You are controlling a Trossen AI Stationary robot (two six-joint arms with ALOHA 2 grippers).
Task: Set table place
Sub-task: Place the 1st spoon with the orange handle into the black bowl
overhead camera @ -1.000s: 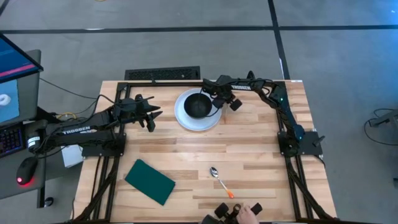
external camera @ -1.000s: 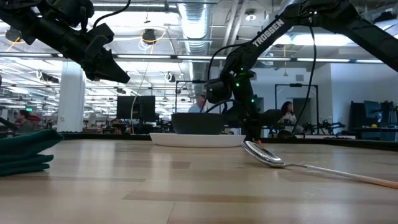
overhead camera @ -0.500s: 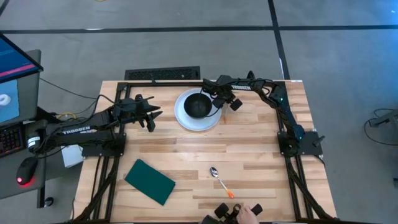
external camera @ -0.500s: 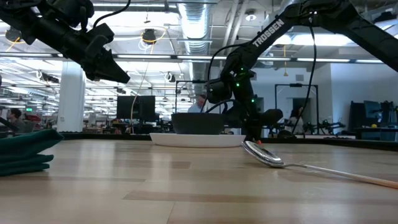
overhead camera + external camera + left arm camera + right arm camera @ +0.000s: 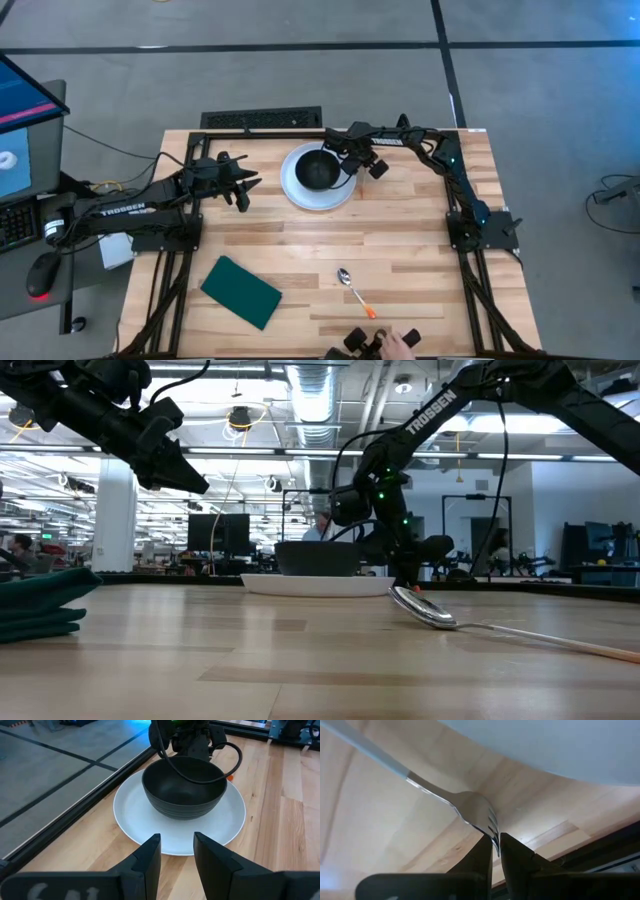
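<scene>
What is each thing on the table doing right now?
Plate: flat on the table, under the bowl.
Bowl: upright, empty.
Fork: tines pinched by the right gripper, beside the plate.
Spoon: lying loose.
Green pad: lying flat.
Left gripper: open, empty.

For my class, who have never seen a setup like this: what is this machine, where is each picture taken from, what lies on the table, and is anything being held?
Two dark robot arms work at a wooden table. One camera looks straight down, one sits at tabletop level, and one rides on each wrist. On the table: a white plate carrying a black bowl, a green pad and a spoon. The right end effector, beside the plate, pinches a fork by its tines. The left end effector is open, empty, facing the plate.
</scene>
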